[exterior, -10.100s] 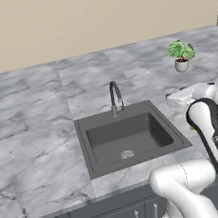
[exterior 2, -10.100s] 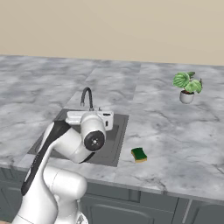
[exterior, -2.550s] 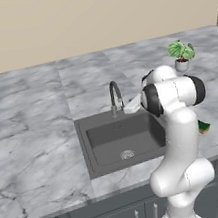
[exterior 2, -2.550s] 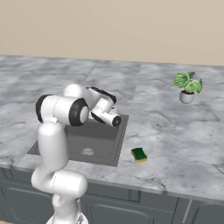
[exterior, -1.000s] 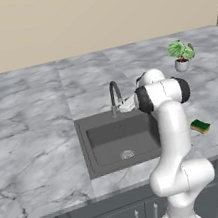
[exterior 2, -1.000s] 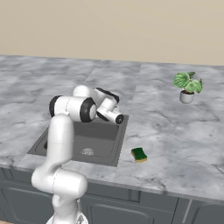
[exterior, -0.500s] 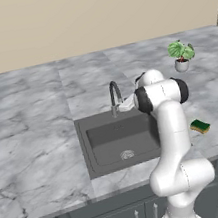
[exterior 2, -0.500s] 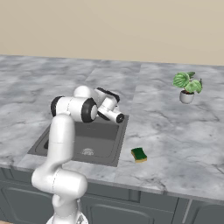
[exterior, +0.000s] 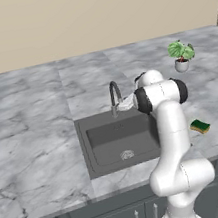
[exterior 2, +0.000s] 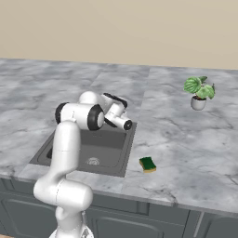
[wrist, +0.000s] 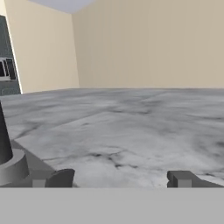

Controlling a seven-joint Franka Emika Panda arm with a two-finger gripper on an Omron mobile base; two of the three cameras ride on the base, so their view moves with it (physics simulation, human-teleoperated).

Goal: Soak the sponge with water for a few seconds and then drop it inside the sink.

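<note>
The sponge [exterior: 200, 126] [exterior 2: 148, 164], green on top with a yellow layer, lies flat on the counter to the right of the sink [exterior: 91, 152] [exterior 2: 124, 158]. My gripper [exterior: 122, 104] [exterior 2: 113, 99] [wrist: 120, 179] hovers level beside the curved grey faucet [exterior: 114, 96], far from the sponge. It is open, with nothing between its fingertips [wrist: 61, 178]. In the hand view the faucet's dark base [wrist: 9, 162] stands just left of the left fingertip. The water is out of view. The basin holds only its round drain [exterior: 127, 154].
A small potted plant [exterior: 181, 53] [exterior 2: 199, 92] stands on the marble counter at the back right. The counter's front edge [exterior: 124, 185] runs just below the sink, above grey cabinet doors. A beige wall closes off the back.
The arm has reached forward from a folded-back pose and swung its hand over to the faucet. In the last second it has barely crept closer. The sponge has not moved.
</note>
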